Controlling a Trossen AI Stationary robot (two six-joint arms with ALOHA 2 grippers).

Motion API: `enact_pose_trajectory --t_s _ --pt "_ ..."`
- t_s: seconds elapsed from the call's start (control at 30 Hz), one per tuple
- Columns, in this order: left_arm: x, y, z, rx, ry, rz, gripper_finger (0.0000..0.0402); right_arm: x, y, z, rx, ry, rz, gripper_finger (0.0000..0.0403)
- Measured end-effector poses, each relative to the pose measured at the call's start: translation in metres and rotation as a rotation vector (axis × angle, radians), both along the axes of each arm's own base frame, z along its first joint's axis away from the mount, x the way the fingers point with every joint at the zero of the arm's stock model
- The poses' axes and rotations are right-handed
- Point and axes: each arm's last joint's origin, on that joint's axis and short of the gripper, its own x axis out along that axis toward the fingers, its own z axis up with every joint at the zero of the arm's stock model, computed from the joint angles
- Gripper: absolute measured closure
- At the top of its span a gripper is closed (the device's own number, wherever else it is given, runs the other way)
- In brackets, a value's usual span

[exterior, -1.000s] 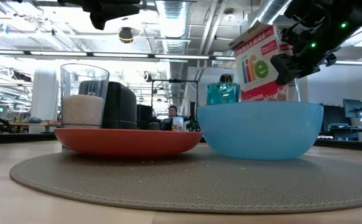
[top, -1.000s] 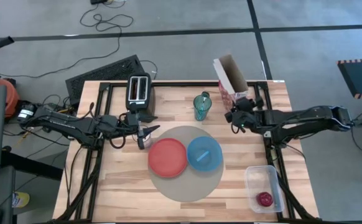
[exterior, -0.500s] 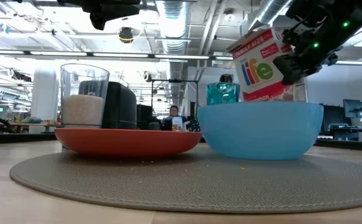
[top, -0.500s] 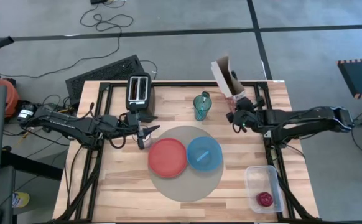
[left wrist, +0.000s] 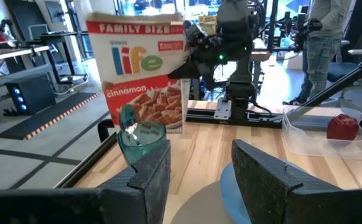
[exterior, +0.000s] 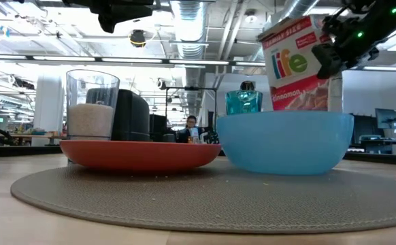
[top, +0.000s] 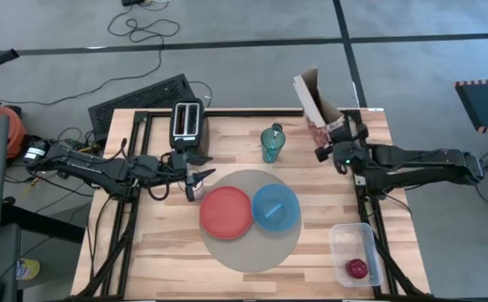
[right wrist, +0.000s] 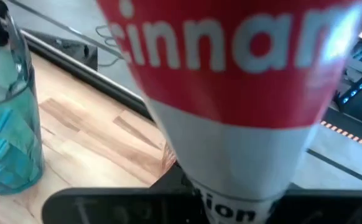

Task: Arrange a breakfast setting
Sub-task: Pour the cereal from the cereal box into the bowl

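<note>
The red-and-white cereal box [top: 315, 105] stands nearly upright at the table's far right, held by my right gripper [top: 334, 149], which is shut on it. The round mat [top: 248, 252] lies mid-table. On it rest the red-orange plate [top: 225, 211] and the blue bowl [top: 276, 206]. The teal tumbler [top: 272, 144] stands beyond the mat. The clear glass [exterior: 92, 112] stands behind the plate. My left gripper [left wrist: 199, 180] is open and empty above the mat's left edge. The red fruit [top: 357, 268] lies in a clear tub. A light-blue spoon lies in the bowl; toast does not show. My right gripper pinches the cereal box between its two fingers at the side edge [left wrist: 182, 62] facing the table's right, about mid-height. The fingers [exterior: 331, 58] come level from the table's right side. The box is nearly upright; the bowl hides whether its bottom rests on the table.
The black toaster [top: 186, 127] stands at the far left of the table. A clear plastic tub [top: 353, 252] sits at the near right corner. A person [left wrist: 324, 43] stands beyond the table's right side.
My right gripper has gone toward the table's right edge with the cereal box. The box tipped over toward the left partway, then came back nearly upright and stands farther right than before.
</note>
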Motion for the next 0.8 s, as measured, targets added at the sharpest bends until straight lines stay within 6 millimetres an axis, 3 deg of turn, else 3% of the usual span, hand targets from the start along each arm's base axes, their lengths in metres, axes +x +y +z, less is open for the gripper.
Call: enact_pose_trajectory --t_s 0.23,0.6,0.8 --pt "0.0 0.0 0.0 0.008 0.002 0.0 0.0244 -0.017 0.004 0.036 -0.052 -0.076 0.047 0.0379" --pt "0.0 0.0 0.0 -0.056 -0.014 0.005 0.0243 -0.02 0.013 0.085 -0.107 -0.161 0.24 0.0379" --pt "-0.001 0.001 -0.001 -0.079 -0.015 0.055 0.0208 -0.022 0.018 0.098 -0.118 -0.185 0.298 0.0379"
